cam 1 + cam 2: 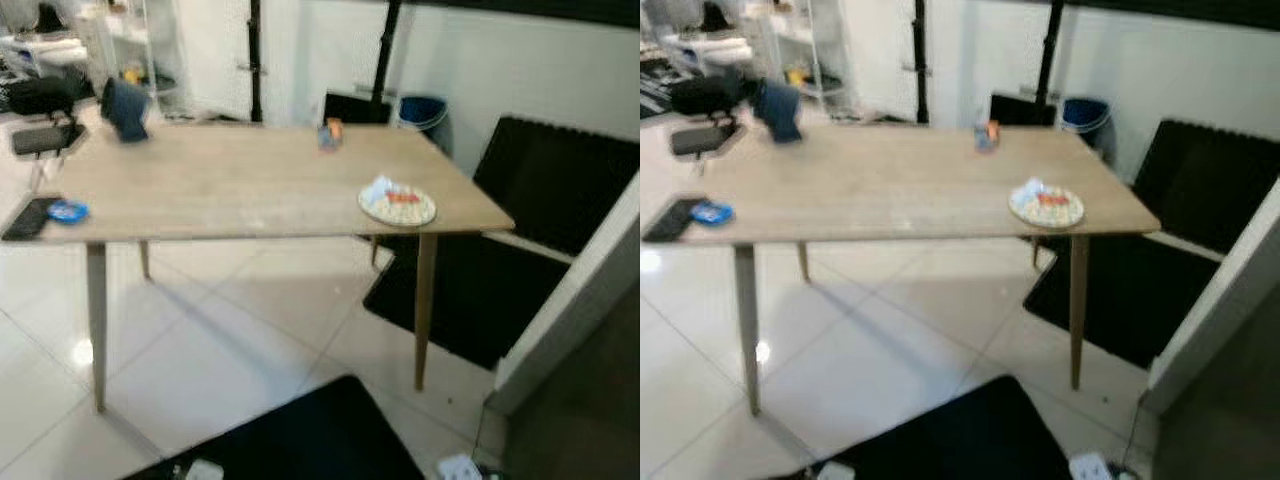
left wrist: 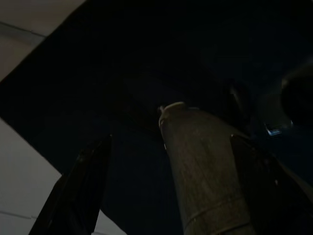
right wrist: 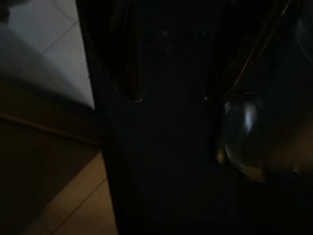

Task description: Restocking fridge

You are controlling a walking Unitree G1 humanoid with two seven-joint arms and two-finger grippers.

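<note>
White floor tiles lead to the wooden table; walk up squarely toward the food plate at centre right, left gripper and right gripper both spread empty.

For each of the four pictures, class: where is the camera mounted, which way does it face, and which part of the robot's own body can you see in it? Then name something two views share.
Left eye view: head, facing forward and down at the wooden table and plate.
Right eye view: head, same scene; both eye views share the plate and table.
Left wrist view: looks along the left end effector, fingers apart, over dark mat and white tile.
Right wrist view: along the right end effector, fingers apart, very dark.
</note>
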